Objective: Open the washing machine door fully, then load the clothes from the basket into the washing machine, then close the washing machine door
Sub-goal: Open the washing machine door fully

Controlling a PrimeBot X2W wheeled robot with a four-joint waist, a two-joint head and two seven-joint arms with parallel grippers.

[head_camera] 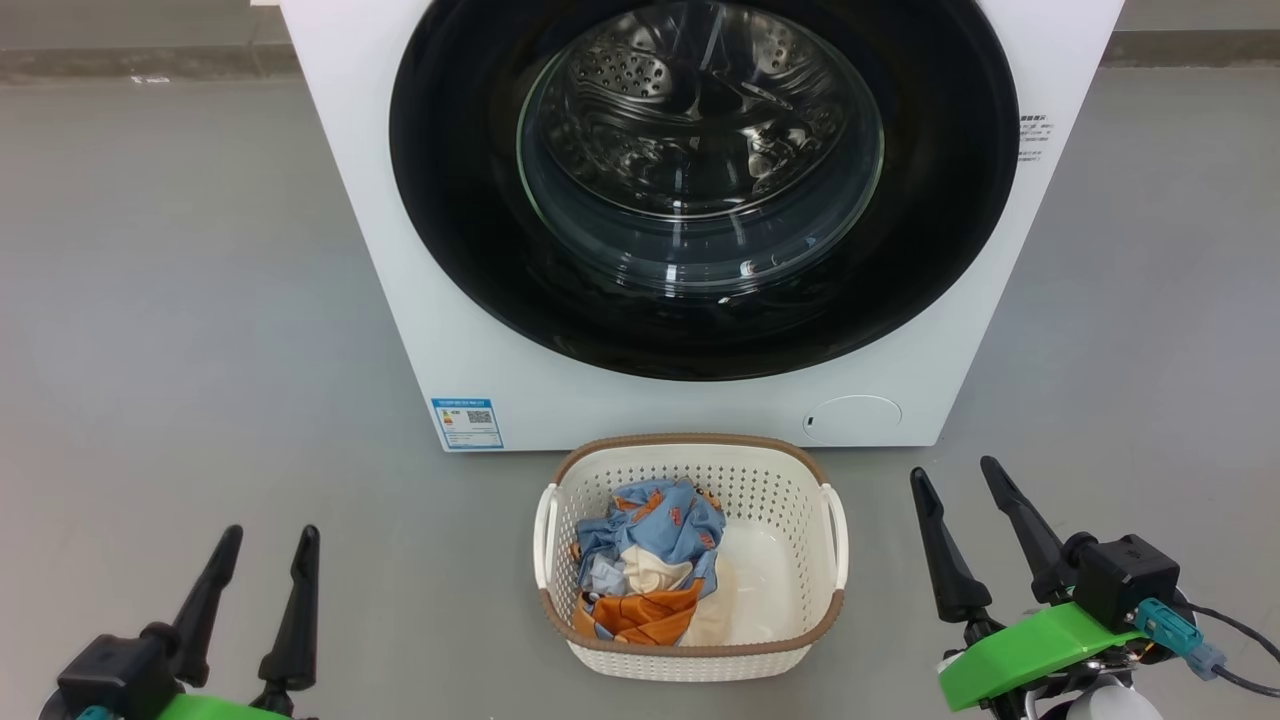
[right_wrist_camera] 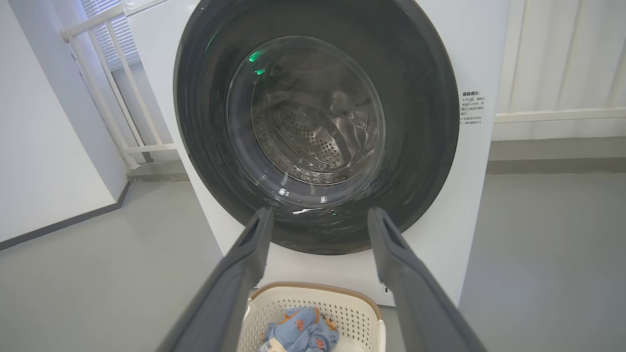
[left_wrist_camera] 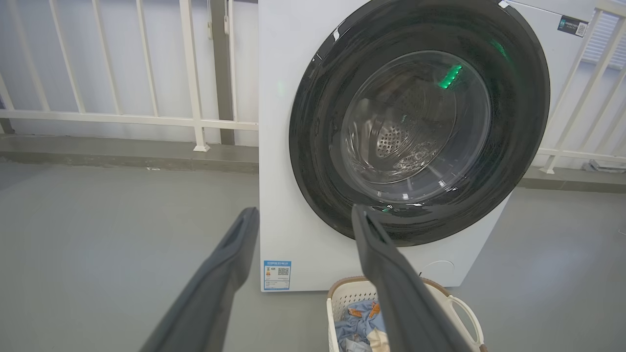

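The white washing machine (head_camera: 420, 300) stands straight ahead, its round black door (head_camera: 460, 250) shut flat against the front, with the steel drum visible through the clear glass. On the floor before it sits the cream basket (head_camera: 690, 655) holding the clothes (head_camera: 650, 570), a blue, orange and cream heap on its left side. My left gripper (head_camera: 266, 532) is open at the lower left, well left of the basket. At the lower right, my right gripper (head_camera: 952, 466) is open too, just right of the basket. Both are empty. The wrist views show the door (left_wrist_camera: 318, 146) (right_wrist_camera: 205, 146) and the basket (left_wrist_camera: 342, 298) (right_wrist_camera: 352, 308).
Grey floor (head_camera: 180, 300) surrounds the machine on both sides. A white railing (left_wrist_camera: 146, 117) and a low kerb run behind it. A white wall (right_wrist_camera: 44, 146) stands on one side. A blue sticker (head_camera: 466, 422) and a round flap (head_camera: 852, 418) mark the machine's lower front.
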